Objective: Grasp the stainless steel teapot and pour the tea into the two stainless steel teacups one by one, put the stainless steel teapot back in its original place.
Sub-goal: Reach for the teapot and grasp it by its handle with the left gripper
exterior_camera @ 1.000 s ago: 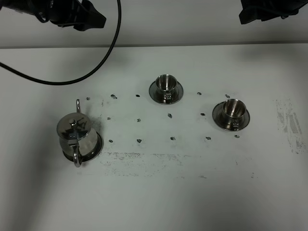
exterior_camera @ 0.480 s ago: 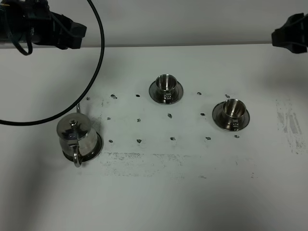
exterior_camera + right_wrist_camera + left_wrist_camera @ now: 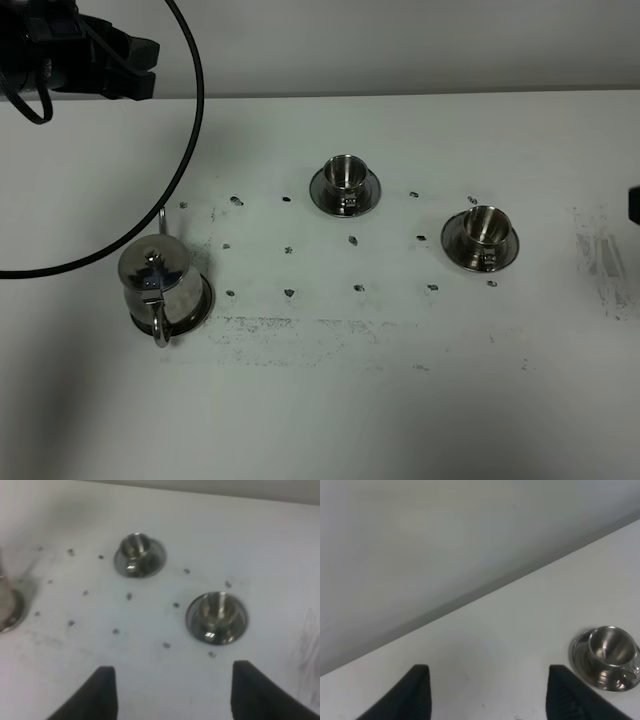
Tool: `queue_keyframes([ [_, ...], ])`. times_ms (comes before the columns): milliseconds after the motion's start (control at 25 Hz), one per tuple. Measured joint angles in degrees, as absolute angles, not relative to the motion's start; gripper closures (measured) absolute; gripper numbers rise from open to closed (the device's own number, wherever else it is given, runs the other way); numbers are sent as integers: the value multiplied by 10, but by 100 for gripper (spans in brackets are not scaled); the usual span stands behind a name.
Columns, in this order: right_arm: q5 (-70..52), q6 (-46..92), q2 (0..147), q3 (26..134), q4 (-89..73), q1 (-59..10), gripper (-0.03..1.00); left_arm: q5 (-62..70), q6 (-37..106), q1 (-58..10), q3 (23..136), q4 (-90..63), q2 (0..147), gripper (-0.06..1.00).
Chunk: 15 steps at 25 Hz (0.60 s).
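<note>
Nearest the front edge of the white table [image 3: 320, 420], on its left side, the stainless steel teapot [image 3: 155, 280] stands upright on a round steel disc [image 3: 206, 298] whose rim shows around its base. The pot is shiny and round-bodied, its domed lid with a small knob is in place, its loop handle turns to the front and its thin spout points to the back. With the lid on, what it holds is hidden. Small dark specks and a smudged grey band mark the table between the pot and the cups. Farther back and to the right, the right teacup [image 3: 483, 226] sits on its flared saucer [image 3: 452, 240]. Still farther, near the middle, the far teacup [image 3: 345, 172] sits on a saucer of its own. The two are well apart from each other and from the teapot. Each cup carries a small handle on its front. Both are shiny and round, and their insides show only bright steel. The right gripper [image 3: 175, 692] hangs above the near table with its fingers wide apart and nothing between them, both cups ahead of it. At the far left, the left gripper [image 3: 487, 692] is raised near the back edge, fingers likewise apart and holding nothing, a black cable [image 3: 192, 130] looping below its arm.
</note>
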State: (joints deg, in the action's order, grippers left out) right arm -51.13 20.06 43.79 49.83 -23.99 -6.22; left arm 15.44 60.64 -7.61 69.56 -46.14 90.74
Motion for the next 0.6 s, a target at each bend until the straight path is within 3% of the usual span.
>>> queue_keyframes([
  [600, -625, 53, 126, 361, -100, -62, 50, 154, 604, -76, 696, -461, 907, 44],
])
